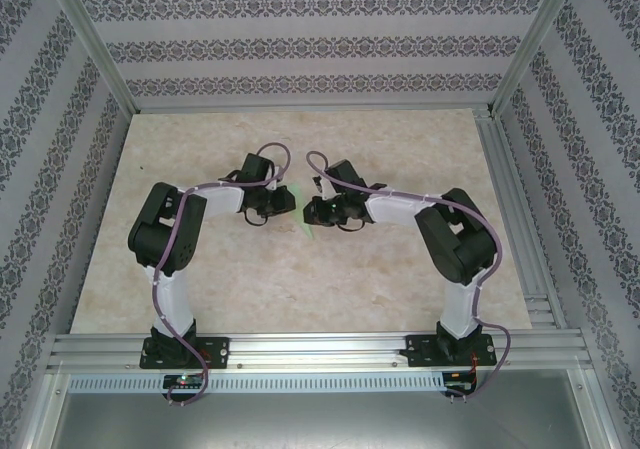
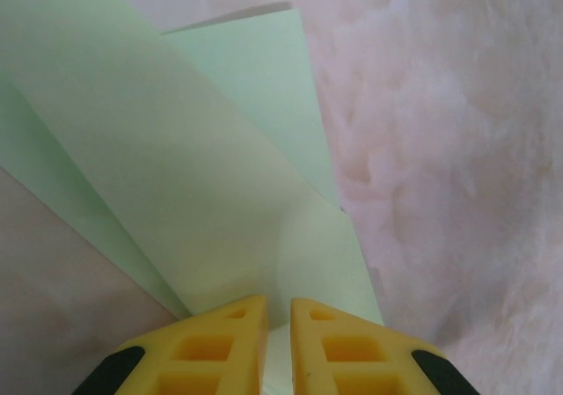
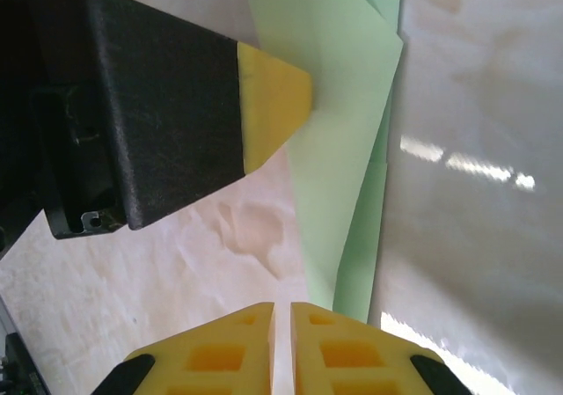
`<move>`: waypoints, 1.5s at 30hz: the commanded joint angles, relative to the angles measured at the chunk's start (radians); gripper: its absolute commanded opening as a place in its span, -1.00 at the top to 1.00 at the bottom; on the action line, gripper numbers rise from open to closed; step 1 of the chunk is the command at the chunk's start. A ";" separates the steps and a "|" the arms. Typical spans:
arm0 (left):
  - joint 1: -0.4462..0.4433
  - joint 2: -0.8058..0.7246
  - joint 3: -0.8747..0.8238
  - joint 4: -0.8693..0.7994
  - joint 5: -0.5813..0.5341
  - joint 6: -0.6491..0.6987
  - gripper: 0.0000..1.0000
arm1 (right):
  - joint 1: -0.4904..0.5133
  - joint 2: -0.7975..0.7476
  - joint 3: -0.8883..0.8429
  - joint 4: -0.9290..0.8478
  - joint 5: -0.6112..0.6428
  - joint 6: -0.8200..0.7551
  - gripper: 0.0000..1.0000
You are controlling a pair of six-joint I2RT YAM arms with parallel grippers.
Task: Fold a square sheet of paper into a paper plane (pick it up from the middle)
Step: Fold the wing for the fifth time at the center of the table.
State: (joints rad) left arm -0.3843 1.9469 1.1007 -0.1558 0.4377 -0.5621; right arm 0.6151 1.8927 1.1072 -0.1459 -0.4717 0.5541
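Green paper at about the centre of the table, folded into overlapping layers, long and narrow. In the top view, just a small green sliver between the two gripper heads.

Left gripper:
- Just left of table centre, arm bent in from the table's near edge.
- Nearly closed, only a thin slit between the yellow fingertips.
- Pale green inside the slit, so clamped on the near edge of the green paper.
- Left wrist view: broad pale layer fanning away from the tips, greener flaps showing on either side of it, bare table beyond.
- Right wrist view: same gripper's black body with one yellow tip against the paper's side edge, touching it.

Right gripper:
- Just right of table centre, nose to nose with the left one and near it.
- Also nearly closed, narrow slit between its fingertips.
- Slit looks pale like the table, no clear green in it.
- Narrow end of the green paper running down to the top edge of one fingertip. Touching it or just above it: cannot tell.
- Cannot tell whether anything is clamped on this side.

Paper lifted or flat on the table: not clear from these angles.
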 commanded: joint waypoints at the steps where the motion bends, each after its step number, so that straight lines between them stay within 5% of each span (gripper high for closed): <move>1: -0.054 -0.030 -0.053 -0.075 -0.024 -0.036 0.67 | 0.013 -0.068 -0.061 0.023 0.023 -0.003 0.73; 30: -0.095 -0.086 -0.084 -0.037 -0.062 -0.090 0.68 | 0.061 0.048 -0.174 -0.027 -0.013 0.005 0.82; 45: -0.023 0.010 0.043 -0.077 -0.068 0.008 0.66 | 0.046 0.063 -0.225 -0.053 0.024 0.000 0.82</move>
State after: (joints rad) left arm -0.4244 1.9244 1.1145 -0.2047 0.3866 -0.5987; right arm 0.6651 1.8954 0.9432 -0.0437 -0.5064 0.5732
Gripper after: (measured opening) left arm 0.169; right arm 0.089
